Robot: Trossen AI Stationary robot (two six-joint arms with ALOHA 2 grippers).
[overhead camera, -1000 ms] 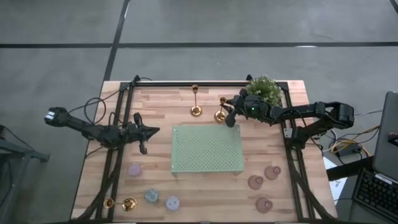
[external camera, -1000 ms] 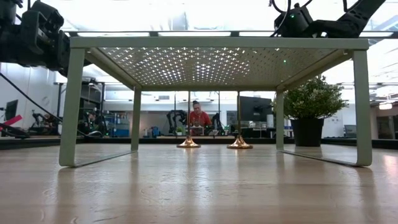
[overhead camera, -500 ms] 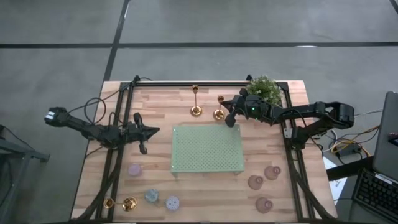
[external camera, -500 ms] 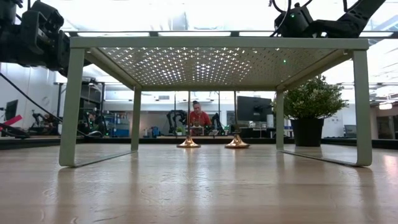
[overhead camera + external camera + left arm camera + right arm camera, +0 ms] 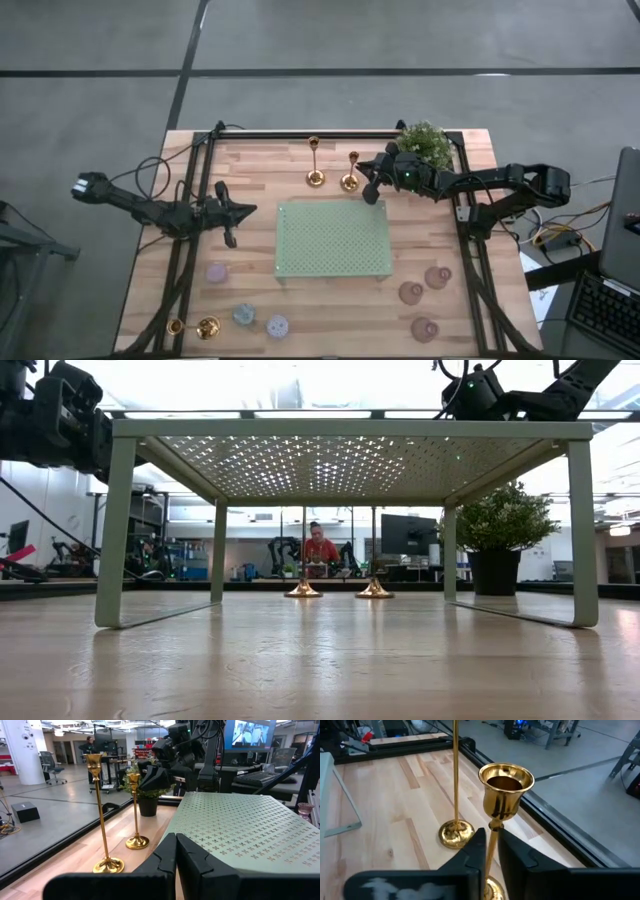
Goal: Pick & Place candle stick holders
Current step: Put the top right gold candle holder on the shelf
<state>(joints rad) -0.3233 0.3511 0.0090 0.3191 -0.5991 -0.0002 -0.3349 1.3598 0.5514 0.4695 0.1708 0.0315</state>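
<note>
Two slim gold holders stand at the table's far side: one free on its round base (image 5: 315, 178), and a second (image 5: 350, 180) just to its right. My right gripper (image 5: 366, 178) is slightly open at this second holder; it also shows in the right wrist view (image 5: 492, 842). A third gold holder (image 5: 192, 326) lies on its side at the near left. Three pastel squat holders (image 5: 244, 315) sit near left, and three brownish-pink ones (image 5: 424, 290) near right. My left gripper (image 5: 246, 210) is shut and empty, left of the green rack (image 5: 332, 238). My right gripper has its two slightly open fingers at the second gold holder's thin stem (image 5: 493, 836), just below the cup (image 5: 506, 780). The fingers come about level from the table's right and lie across the stem. The holder stands upright, its base (image 5: 374, 591) at the table top.
The green perforated rack stands on four legs at the table's middle. A potted plant (image 5: 425, 146) sits at the far right corner, behind my right arm. Black rails run along the table's left, right and far edges. People and screens show in the room beyond.
My right gripper has kept about its place; the gold holder has gone a little toward the table's left. The holder has stayed upright, and its base has come closer to the free gold holder. My left arm has kept still.
</note>
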